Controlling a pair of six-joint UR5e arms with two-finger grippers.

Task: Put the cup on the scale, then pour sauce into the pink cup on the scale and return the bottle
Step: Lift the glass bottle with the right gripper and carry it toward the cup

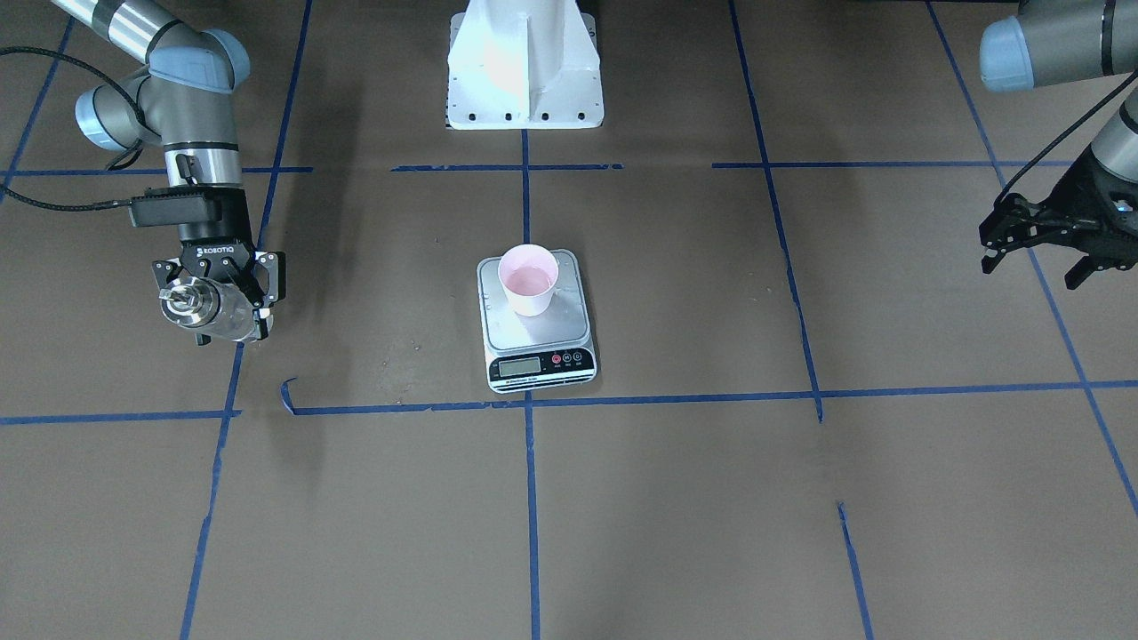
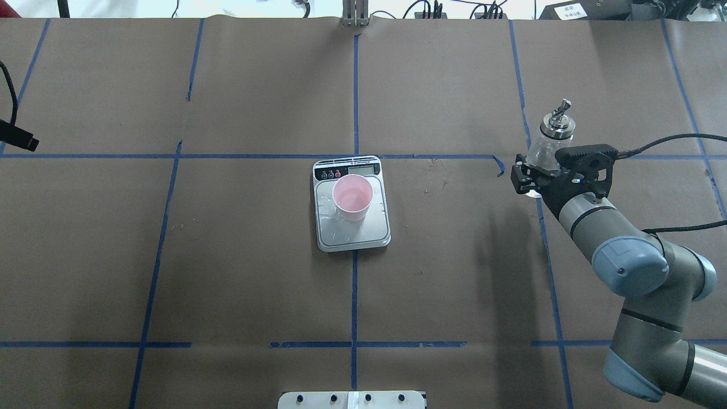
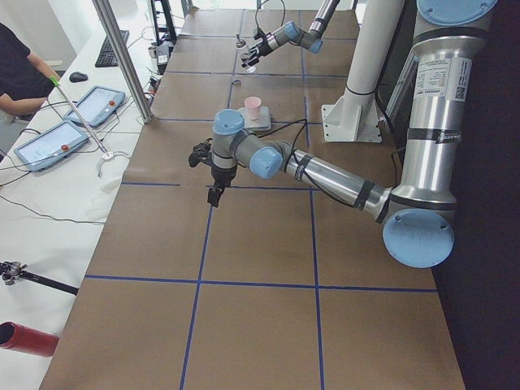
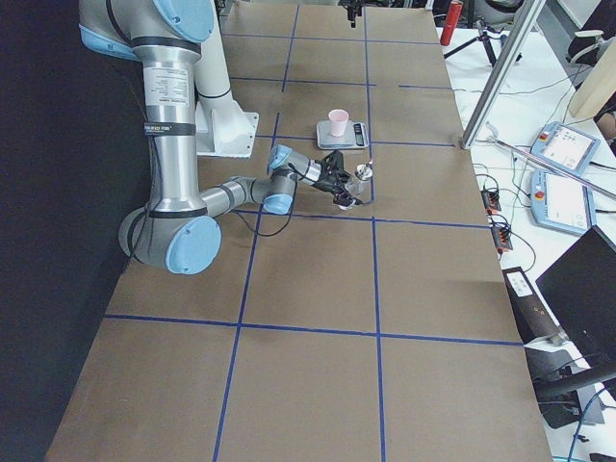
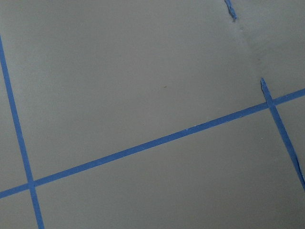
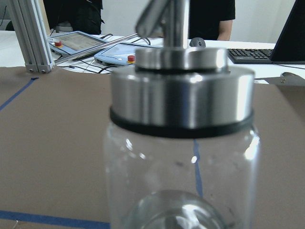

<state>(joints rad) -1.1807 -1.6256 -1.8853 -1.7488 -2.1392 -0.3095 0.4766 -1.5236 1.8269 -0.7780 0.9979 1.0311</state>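
Observation:
The pale pink cup (image 1: 528,280) stands upright on the silver plate of the scale (image 1: 540,342) at the table's middle; both also show in the overhead view, the cup (image 2: 352,197) on the scale (image 2: 355,236). My right gripper (image 1: 233,336) is shut on the clear glass bottle (image 1: 209,307), which is held tilted with its metal spout on top, far to the scale's side. In the overhead view the bottle (image 2: 548,147) sits in the right gripper (image 2: 531,179). It fills the right wrist view (image 6: 181,143). My left gripper (image 1: 1029,271) is open and empty, above the table's other end.
The white robot base mount (image 1: 524,71) stands behind the scale. Blue tape lines (image 1: 676,397) grid the brown table cover. Small drops lie on the table beside the scale. Tablets and a metal post (image 3: 122,57) lie beyond the table's far edge.

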